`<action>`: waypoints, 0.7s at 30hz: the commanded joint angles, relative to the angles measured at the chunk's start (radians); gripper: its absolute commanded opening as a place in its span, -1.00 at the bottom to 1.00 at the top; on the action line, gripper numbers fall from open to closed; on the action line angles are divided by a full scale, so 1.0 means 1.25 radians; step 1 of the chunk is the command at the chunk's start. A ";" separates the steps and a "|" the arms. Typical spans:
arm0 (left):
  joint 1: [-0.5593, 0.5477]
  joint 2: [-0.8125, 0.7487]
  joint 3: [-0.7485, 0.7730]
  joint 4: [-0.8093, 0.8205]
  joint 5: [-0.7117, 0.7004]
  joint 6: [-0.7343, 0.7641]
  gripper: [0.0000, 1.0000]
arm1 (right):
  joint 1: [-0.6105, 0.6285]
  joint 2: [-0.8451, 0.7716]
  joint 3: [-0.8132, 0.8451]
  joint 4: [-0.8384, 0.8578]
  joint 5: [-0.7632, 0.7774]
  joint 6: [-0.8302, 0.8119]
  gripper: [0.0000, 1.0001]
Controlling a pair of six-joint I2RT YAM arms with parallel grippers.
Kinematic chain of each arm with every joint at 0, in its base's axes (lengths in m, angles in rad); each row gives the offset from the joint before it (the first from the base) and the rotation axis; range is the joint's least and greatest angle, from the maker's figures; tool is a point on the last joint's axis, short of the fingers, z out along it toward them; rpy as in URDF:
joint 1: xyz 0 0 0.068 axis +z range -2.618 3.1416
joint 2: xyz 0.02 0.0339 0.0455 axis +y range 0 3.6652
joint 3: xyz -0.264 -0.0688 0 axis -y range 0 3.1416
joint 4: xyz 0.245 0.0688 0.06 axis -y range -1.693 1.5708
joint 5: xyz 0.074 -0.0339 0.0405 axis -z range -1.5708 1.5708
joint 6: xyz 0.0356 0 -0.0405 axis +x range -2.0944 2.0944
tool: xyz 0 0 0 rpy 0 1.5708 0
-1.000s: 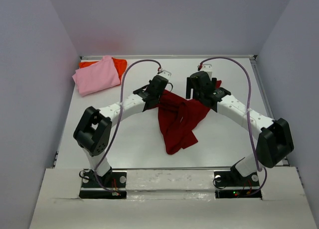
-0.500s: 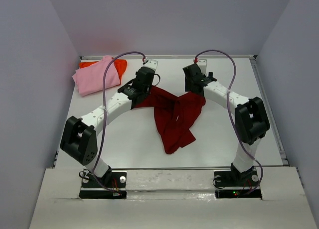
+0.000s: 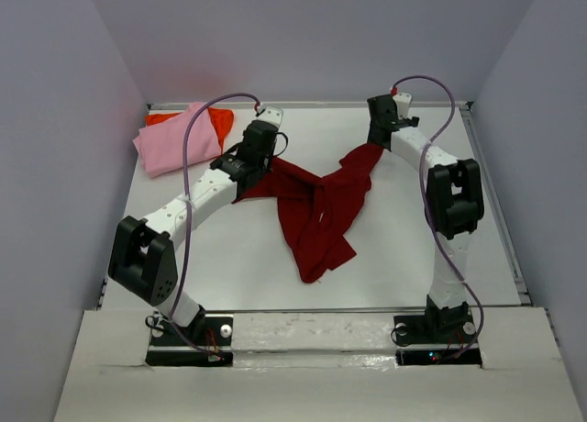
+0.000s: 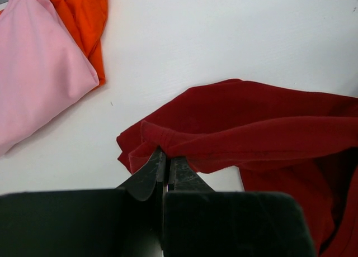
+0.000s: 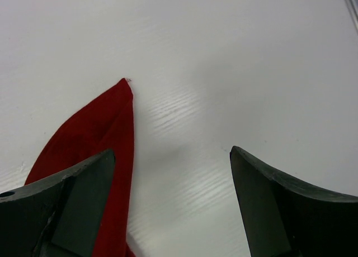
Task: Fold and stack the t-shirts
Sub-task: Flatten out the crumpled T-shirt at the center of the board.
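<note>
The dark red t-shirt (image 3: 316, 206) lies bunched mid-table, stretched between the two arms. My left gripper (image 3: 257, 165) (image 4: 166, 156) is shut on a rolled edge of the dark red shirt (image 4: 268, 128) at its left end. My right gripper (image 3: 378, 138) (image 5: 171, 152) stands open at the far right, with mostly bare table between its fingers. A pointed tip of the red shirt (image 5: 95, 134) lies beside its left finger (image 5: 84, 190). The pink t-shirt (image 3: 174, 139) (image 4: 33, 78) lies folded on the orange-red t-shirt (image 3: 220, 121) (image 4: 84, 17) at the far left.
The white table (image 3: 413, 248) is walled in by grey panels on three sides. Its raised rim (image 3: 491, 183) runs close to the right arm. Purple cables (image 3: 197, 133) loop above both arms.
Both arms have swung outward and toward the far edge. The red shirt's upper corners have spread apart with them, the right corner now drawn out toward the right gripper.
</note>
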 commanded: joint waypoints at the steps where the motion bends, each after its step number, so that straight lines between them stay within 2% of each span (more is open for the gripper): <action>1: 0.003 -0.035 0.009 0.004 0.012 0.000 -1.00 | 0.012 0.068 0.095 -0.002 -0.084 -0.012 0.77; 5: 0.003 -0.030 0.013 0.005 0.032 0.000 -1.00 | 0.012 0.115 0.133 -0.008 -0.175 -0.024 0.75; 9: 0.003 -0.032 0.013 0.005 0.048 0.000 -1.00 | 0.012 0.131 0.150 -0.009 -0.210 -0.027 0.74; 21: 0.003 -0.035 0.008 0.008 0.059 0.000 -1.00 | -0.020 0.153 0.143 -0.056 -0.089 -0.031 0.75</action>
